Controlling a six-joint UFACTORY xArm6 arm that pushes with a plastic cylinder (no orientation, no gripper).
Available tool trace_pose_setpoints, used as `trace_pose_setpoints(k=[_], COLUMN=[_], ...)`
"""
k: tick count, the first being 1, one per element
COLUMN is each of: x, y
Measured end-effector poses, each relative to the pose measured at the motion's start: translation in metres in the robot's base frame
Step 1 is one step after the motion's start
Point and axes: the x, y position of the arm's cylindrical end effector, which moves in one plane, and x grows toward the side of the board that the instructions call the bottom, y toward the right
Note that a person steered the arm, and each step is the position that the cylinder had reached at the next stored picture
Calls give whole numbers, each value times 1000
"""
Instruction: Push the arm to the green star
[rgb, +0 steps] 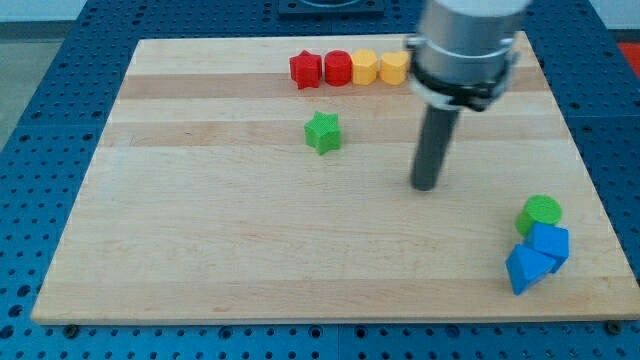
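Observation:
The green star (322, 132) lies on the wooden board (250, 250), a little above its middle. My tip (425, 186) rests on the board to the right of the star and slightly lower, about a hundred pixels away, touching no block. The dark rod rises from it to the grey arm body at the view's top right.
A row at the view's top holds a red star (305, 69), a red cylinder (337, 68), a yellow hexagon (364, 68) and a yellow block (393, 68), partly behind the arm. At the lower right sit a green cylinder (541, 212) and two blue blocks (549, 243) (526, 269).

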Motion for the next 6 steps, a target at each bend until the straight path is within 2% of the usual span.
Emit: trace_pose_setpoints(k=[2, 3, 4, 5, 6], x=[-4, -48, -90, -100, -88], y=[-159, -198, -196, -158, -114])
